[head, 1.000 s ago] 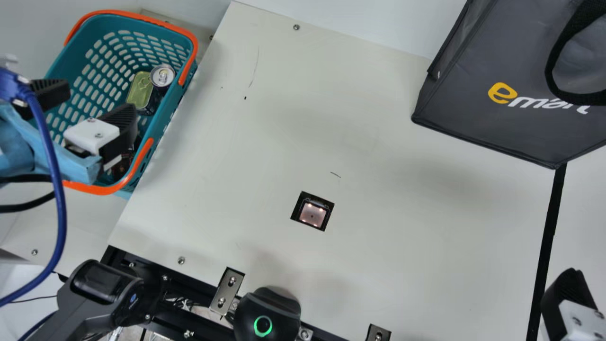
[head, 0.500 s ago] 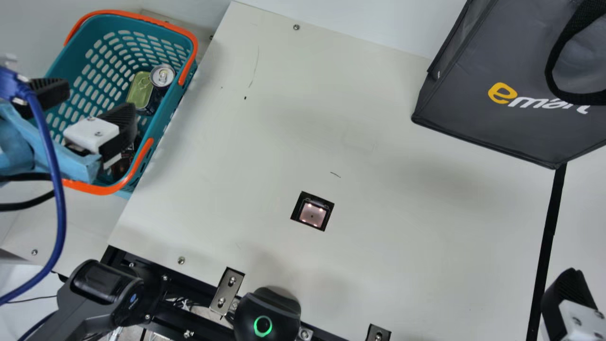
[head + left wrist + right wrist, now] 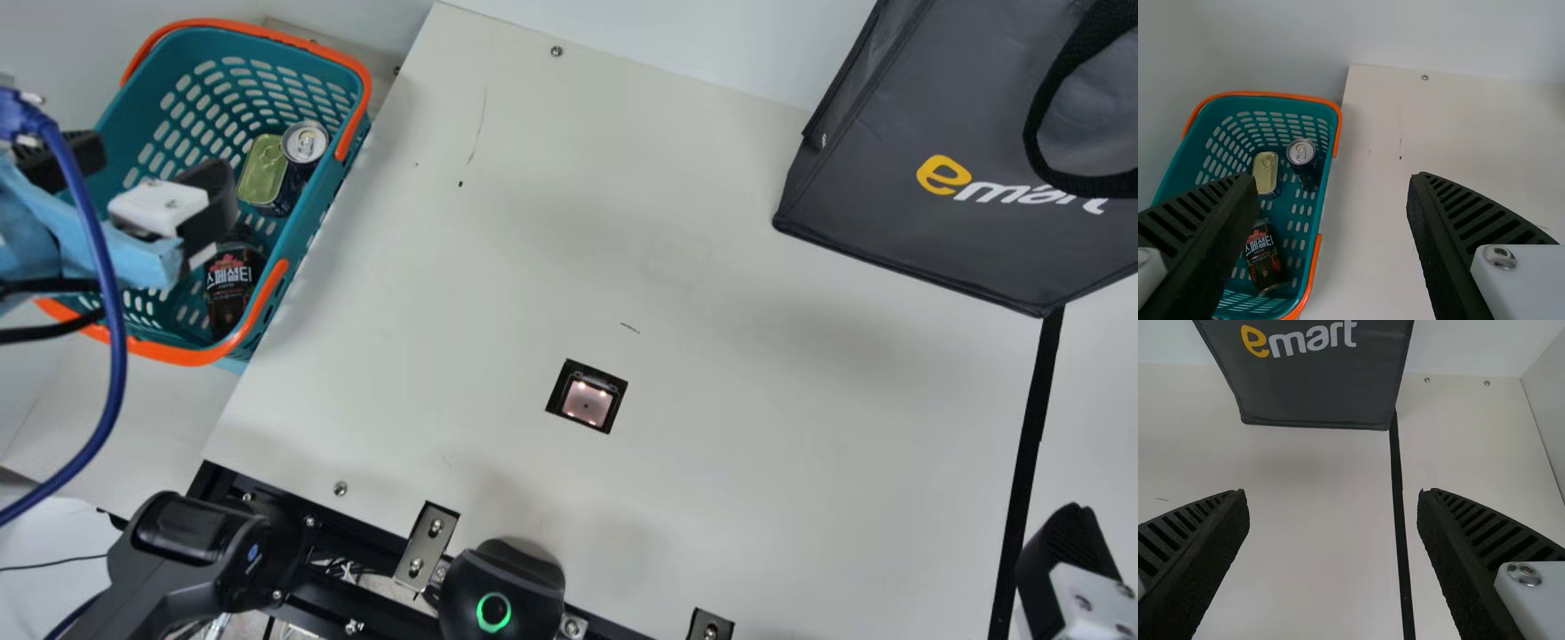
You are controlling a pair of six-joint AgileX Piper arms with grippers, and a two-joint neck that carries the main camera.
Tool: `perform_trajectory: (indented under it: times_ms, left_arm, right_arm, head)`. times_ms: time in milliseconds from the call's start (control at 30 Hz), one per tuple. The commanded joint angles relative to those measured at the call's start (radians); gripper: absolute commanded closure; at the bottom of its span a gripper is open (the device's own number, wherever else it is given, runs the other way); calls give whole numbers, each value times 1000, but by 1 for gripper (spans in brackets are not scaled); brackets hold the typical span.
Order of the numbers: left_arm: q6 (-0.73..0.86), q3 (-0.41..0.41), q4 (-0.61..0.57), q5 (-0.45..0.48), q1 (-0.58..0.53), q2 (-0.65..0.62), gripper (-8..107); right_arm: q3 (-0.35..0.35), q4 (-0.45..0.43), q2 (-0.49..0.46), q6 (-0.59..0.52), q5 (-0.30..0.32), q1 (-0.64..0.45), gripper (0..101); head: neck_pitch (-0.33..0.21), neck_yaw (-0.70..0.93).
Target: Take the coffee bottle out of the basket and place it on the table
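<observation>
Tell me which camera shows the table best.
The main view, where the table stretches widest, from basket to dark bag. The left wrist view shows its basket side; the right wrist view, its bag side.

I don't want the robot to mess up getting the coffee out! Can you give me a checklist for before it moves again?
1. Coffee bottle inside the basket: ok.
2. Left gripper open: ok.
3. Left gripper lined up with the coffee bottle: not ok; in the left wrist view the bottle is near one finger, not centred between both.
4. Coffee bottle's cap on tight: cannot tell.
5. Table right beside the basket for setting it down: ok.
6. Right gripper away from the basket: ok.
</observation>
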Motion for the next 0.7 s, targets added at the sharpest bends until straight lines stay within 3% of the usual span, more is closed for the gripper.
perform_trajectory:
  times_ms: [0, 667]
  left_arm:
    - [3, 1, -6, -7, 29, 8, 9]
    - [93, 32, -54, -107, 307, 113, 9]
  right_arm:
    - [0, 0, 0, 0, 0, 0, 11]
    - [0, 0, 0, 0, 0, 0, 11]
  head:
    - [-26, 2]
    - [-26, 2]
